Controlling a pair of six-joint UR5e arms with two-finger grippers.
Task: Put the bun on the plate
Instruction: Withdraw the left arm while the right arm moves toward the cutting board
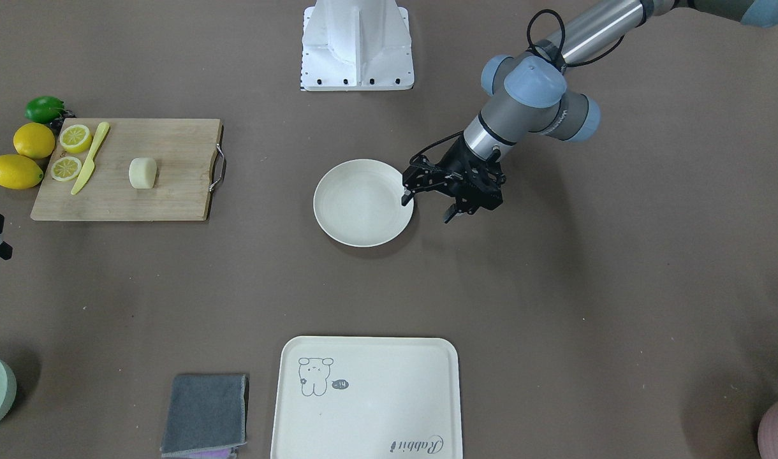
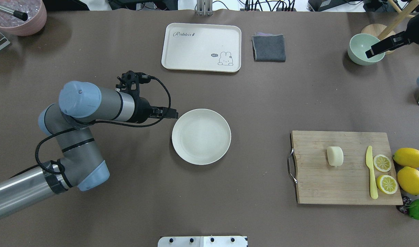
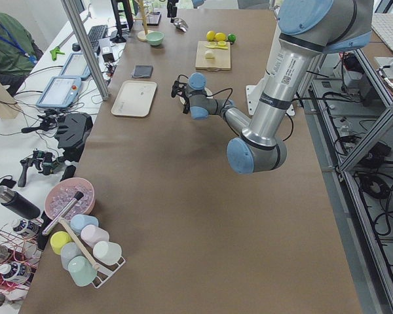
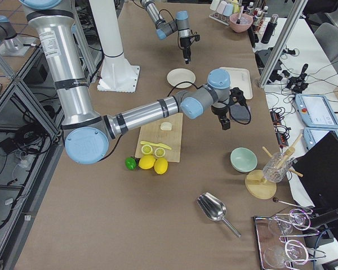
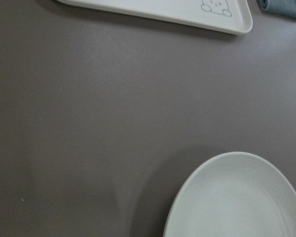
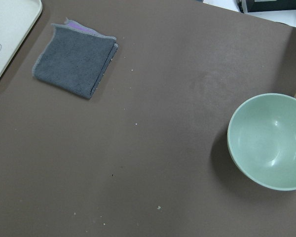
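Bun (image 1: 142,173) lies on the cutting board (image 1: 172,191), between the board's metal handle and the yellow knife (image 1: 90,159), well apart from the plate (image 1: 362,203). Plate sits mid-desk (image 1: 555,287). Left gripper (image 1: 426,211) is spread and holds nothing, one fingertip at the plate's rim. Right gripper (image 2: 371,53) hangs by the green bowl (image 2: 357,51); it is spread.

Overhead and front views (opposed) share the plate (image 2: 201,136).
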